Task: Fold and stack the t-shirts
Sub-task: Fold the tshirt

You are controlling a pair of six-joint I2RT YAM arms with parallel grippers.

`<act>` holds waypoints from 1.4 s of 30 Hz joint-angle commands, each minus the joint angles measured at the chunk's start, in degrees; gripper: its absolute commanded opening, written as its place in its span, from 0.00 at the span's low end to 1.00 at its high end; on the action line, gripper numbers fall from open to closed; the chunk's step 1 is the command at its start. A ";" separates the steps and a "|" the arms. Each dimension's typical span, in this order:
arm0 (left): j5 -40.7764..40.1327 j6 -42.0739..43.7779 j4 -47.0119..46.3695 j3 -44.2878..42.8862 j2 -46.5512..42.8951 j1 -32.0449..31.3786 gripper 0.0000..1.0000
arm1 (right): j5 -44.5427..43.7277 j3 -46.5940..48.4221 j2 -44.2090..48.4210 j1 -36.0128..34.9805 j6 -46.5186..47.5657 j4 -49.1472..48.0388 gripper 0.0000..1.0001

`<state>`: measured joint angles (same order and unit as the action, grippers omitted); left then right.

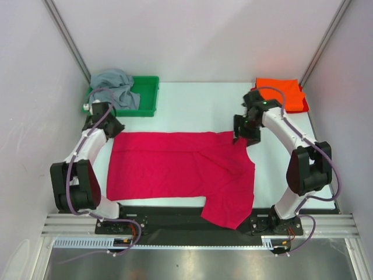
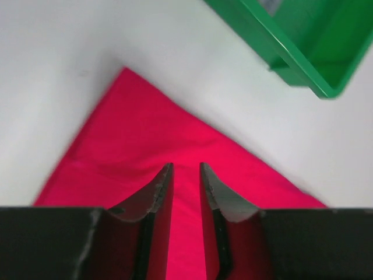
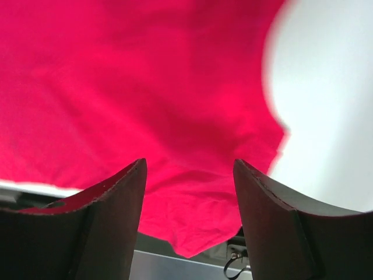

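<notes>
Jaws of left pincer point(image 2: 186, 166) slightly apart, gripping nothing, over far-left corner of crimson-pink shirt point(image 1: 180, 169). The right pincer point(image 3: 189, 163) is wide apart above far-right corner. Shirt lies flat mid-table point(image 1: 192, 108), one sleeve past near edge. Bare strip beyond its far edge, between green tray point(image 1: 148, 96) holding grey shirt point(image 1: 116, 86) and folded orange shirt point(image 1: 281, 93).

Your top view looks steeply down over the whole table point(image 1: 198, 108). Both wrist views sit close above the crimson-pink t-shirt point(image 1: 175, 163), which all three share; left wrist's upper right catches the green tray point(image 2: 291, 55).
</notes>
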<state>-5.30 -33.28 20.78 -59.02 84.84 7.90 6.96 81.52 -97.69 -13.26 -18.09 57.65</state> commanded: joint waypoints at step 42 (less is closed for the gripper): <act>3.37 2.95 -3.64 -1.00 17.91 -3.59 0.26 | -8.79 24.55 -26.23 -6.26 10.44 -3.79 0.30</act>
<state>0.21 -32.34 18.06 -58.67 100.88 4.19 0.84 99.46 -121.38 -20.47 -8.91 51.57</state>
